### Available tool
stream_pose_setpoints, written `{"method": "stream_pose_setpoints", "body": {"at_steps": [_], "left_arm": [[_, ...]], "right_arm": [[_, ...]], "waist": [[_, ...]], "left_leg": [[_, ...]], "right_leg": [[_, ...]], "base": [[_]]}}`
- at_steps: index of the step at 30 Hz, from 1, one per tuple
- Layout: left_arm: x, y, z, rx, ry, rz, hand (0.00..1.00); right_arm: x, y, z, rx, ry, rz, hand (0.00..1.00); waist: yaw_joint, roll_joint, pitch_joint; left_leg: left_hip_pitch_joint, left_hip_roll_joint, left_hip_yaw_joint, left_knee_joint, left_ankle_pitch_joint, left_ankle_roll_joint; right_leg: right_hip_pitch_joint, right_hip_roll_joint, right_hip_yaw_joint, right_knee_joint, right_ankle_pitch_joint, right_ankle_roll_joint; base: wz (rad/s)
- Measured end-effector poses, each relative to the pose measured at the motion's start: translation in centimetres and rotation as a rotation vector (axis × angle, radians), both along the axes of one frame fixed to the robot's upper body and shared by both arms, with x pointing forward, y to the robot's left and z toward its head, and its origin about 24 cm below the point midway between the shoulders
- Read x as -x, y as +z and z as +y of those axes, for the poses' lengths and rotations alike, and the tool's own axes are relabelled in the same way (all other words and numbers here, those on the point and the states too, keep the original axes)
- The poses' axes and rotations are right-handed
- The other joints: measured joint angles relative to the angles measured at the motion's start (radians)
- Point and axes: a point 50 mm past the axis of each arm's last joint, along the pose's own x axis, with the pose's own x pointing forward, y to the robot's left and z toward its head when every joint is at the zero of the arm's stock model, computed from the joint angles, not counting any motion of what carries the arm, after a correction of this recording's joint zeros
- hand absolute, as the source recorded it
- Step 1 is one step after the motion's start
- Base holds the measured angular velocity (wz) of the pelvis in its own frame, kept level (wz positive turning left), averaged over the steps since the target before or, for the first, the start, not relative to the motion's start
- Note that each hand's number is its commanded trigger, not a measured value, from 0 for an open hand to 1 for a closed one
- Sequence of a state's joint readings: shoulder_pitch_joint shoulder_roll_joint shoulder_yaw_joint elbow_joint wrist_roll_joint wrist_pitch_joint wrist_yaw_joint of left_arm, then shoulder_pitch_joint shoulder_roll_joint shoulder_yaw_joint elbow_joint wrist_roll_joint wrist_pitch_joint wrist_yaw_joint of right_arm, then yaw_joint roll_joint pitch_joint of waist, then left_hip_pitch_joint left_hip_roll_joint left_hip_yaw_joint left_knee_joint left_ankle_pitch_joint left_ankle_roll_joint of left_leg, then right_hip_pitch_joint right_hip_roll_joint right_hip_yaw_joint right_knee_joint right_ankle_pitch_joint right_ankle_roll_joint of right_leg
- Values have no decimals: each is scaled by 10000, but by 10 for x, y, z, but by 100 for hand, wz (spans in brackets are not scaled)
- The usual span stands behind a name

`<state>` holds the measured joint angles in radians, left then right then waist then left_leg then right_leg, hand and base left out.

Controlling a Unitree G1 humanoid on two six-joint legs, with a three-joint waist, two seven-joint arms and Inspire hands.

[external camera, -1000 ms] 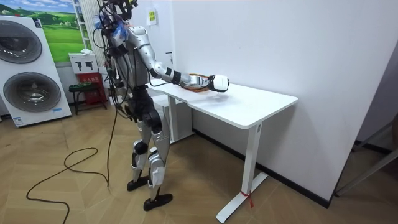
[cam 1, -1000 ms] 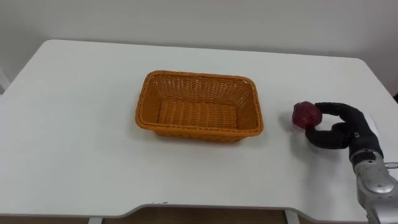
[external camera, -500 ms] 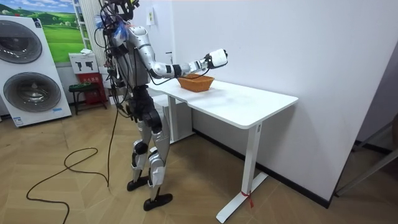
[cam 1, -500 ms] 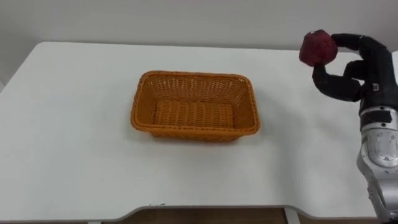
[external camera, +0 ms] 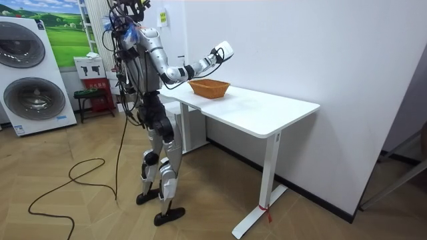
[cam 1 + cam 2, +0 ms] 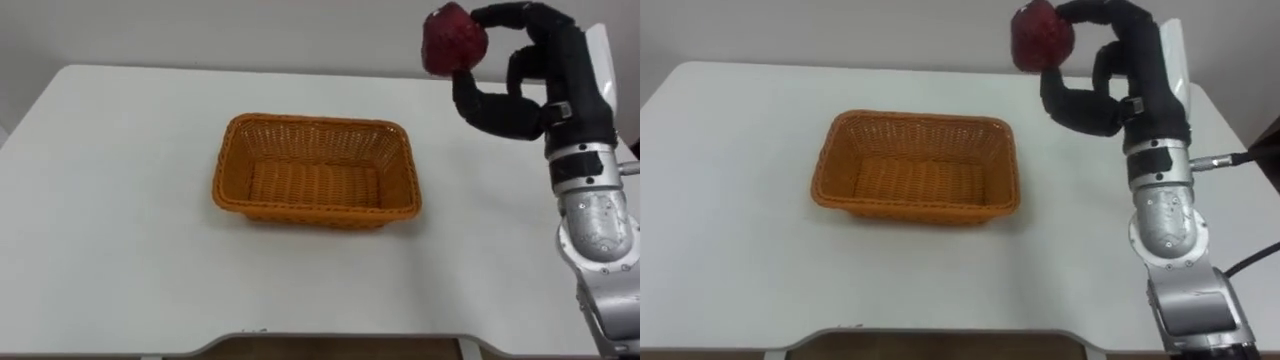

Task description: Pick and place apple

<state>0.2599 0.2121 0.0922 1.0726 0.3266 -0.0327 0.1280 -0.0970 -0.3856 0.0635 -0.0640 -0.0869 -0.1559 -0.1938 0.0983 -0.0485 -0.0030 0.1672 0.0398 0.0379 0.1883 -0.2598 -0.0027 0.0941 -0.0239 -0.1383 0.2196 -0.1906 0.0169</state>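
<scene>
The basket (image 6: 316, 172) sits empty near the middle of the table (image 6: 110, 240), just where it was 1 s ago; all the change is to its right. The apple (image 6: 452, 38) was then low near the table's right edge, already in the right hand's grip. It has since been carried up and inward, and now hangs high in the air, above and beyond the basket's right end, well clear of the table. The pick looks done and the carry under way. What remains, by my reading, is to bring the apple over the basket's opening, lower it and let go. The right hand (image 6: 556, 85) grasps the apple, fingers curled over its top, thumb beneath, palm turned left toward the basket. Its forearm rises nearly upright from the lower right. In the room view the robot stands at the table's long side, that arm lifted above the basket.
</scene>
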Motion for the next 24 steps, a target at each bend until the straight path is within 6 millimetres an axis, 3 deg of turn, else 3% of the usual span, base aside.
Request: {"method": "stream_pose_setpoints", "body": {"at_steps": [5, 6, 7, 8, 24], "left_arm": [[-2, 0, 0, 2, -233, -33, 0], [-2, 0, 0, 17, -258, -92, 0], [-2, 0, 0, 19, -263, -102, 0], [-2, 0, 0, 19, -262, -98, 0], [-7, 2, 0, 81, -409, -441, 0]], "right_arm": [[0, -4, 9, 110, 498, 263, 100], [0, -5, 9, 148, 603, 322, 90], [0, -5, 9, 163, 646, 338, 15], [0, -5, 10, 183, 723, 333, 0], [10, 16, 25, 1765, 1166, -1239, 0]], "waist": [[176, -1, 6], [203, -5, 12], [213, -8, 14], [226, -17, 20], [269, -7, 44]], "left_leg": [[-4, 4, 4, 3, 0, 0], [-7, 4, 3, 3, 0, 0], [-9, 4, 1, 3, 0, 0], [-10, 4, 1, 2, 0, 0], [-113, 10, 2, -18, 0, 0]], "right_leg": [[-10, 2, -2, 8, 11, -8], [-10, 2, -5, 9, 13, -7], [-10, 2, -7, 9, 13, -6], [-10, 2, -7, 9, 14, -5], [-125, 21, 3, -15, 15, -5]], "base": [[0], [0], [0], [0], [0]]}}
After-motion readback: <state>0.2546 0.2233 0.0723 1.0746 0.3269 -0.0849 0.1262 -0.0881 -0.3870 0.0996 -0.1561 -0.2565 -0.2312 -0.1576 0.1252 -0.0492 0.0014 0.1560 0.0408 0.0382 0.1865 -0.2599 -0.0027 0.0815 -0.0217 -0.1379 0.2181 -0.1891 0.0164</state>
